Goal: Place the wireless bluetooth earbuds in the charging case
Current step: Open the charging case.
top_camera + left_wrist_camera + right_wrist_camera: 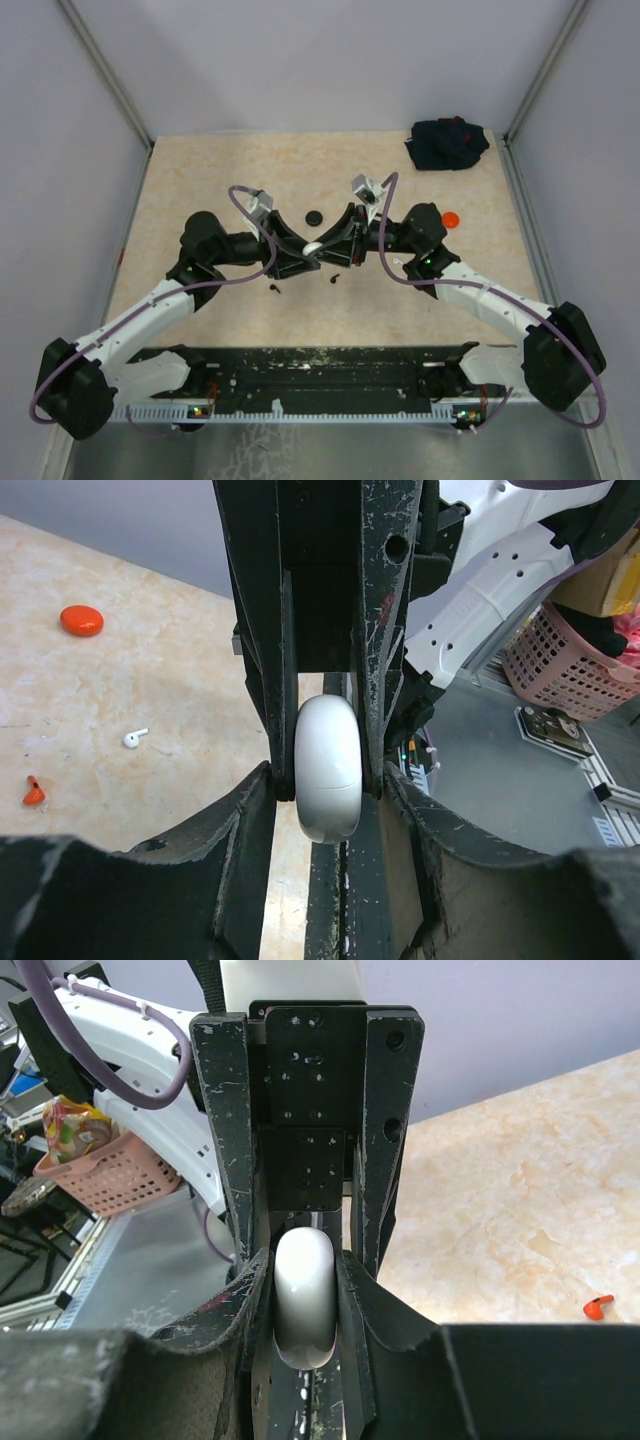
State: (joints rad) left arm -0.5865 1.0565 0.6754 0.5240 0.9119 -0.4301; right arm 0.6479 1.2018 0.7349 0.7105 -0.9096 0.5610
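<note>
Since the charging case (304, 1295) is held in the air above mid-counter where the two arms meet, enter it first: a white glossy pebble, pinched across its broad faces by the right fingers (372, 1305), which are nearly closed on it. The left fingers (250, 810) stand part-open on either side of the same shell; whether they press on it you cannot tell.

Handling, by judgement: light, rigid and slick, so likely to squirt out of a pinch near the rounded ends. Take it by the broad faces, clear of the lid seam.

Earbuds: a white earbud (135, 738) and a red earbud (33, 793) lie loose on the counter (150, 680), well apart from the case. They are tiny, light and easily flicked, so take each by its stem.

Hidden: the hinge, covered by fingers, and the sockets, inside the shut case. Two dark specks (275, 288) in the top view may be black buds, but they are too small to confirm.
</note>
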